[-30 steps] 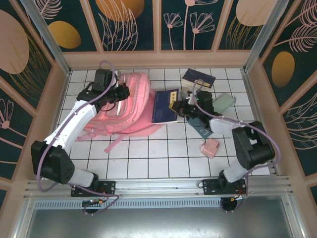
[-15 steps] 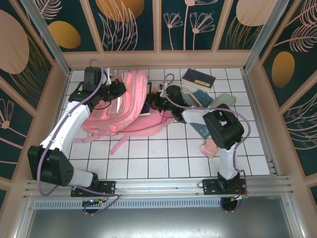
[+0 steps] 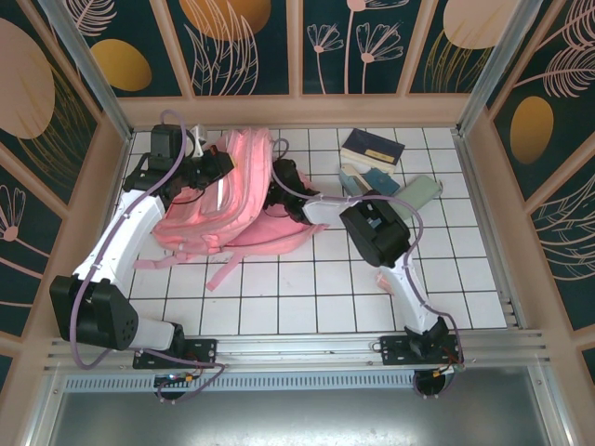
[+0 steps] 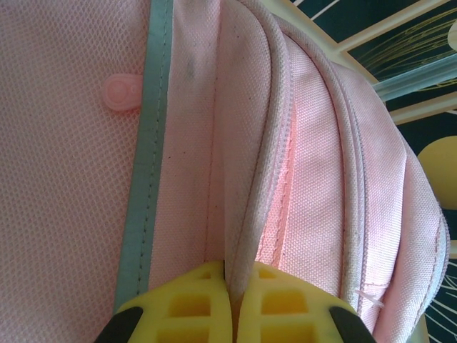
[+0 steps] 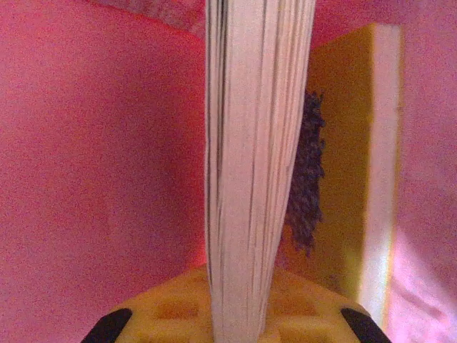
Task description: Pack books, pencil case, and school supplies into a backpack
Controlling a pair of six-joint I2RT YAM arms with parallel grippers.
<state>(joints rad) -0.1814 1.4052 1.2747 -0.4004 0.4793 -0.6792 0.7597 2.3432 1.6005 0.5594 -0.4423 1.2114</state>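
Backpack (image 3: 209,218): pink fabric, lying on the white tiled table (image 3: 307,288), left of centre and towards the far wall, with its straps trailing towards the near edge.

Left gripper (image 4: 232,275): the yellow fingers are pressed together on a piped seam at the backpack's upper rim, and the fabric fold runs up from between them. In the top view this arm reaches to the backpack's far left corner.

Right gripper (image 5: 239,293): the fingers pinch a thin book (image 5: 253,143) at its lower end. The book stands upright and is seen edge-on, with the pages showing; I cannot tell its cover colour. Pink fabric surrounds it on both sides. In the top view the right arm stretches across to the backpack's right side.

Yellow book (image 5: 350,143): just to the right of the pinched book, also within the pink fabric, with a dark patch on its face.

On the table, right of the backpack and apart from it: a navy book (image 3: 372,146) near the far wall, teal pads (image 3: 376,178) just in front of it, and a mint pouch (image 3: 420,190) beside them.
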